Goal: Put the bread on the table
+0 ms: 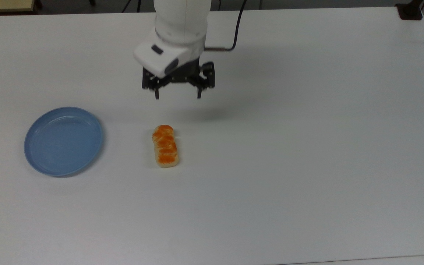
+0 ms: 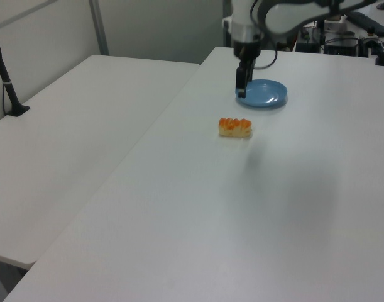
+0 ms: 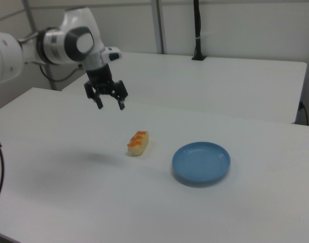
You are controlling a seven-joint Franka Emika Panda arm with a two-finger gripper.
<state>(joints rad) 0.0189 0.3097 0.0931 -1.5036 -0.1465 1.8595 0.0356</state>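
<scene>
One bread (image 1: 165, 146) lay flat on the white table (image 1: 307, 147), small oblong pale loaf with glossy orange segmented top, just right of the blue plate (image 1: 63, 140) in the top view. Claw (image 1: 177, 96) hung above, well apart from the bread, fingers spread wide, holding nothing.

One bread (image 1: 165, 146), one blue plate (image 1: 63, 141), one gripper (image 1: 177, 96) and two white tables (image 2: 198, 207), side by side.
</scene>
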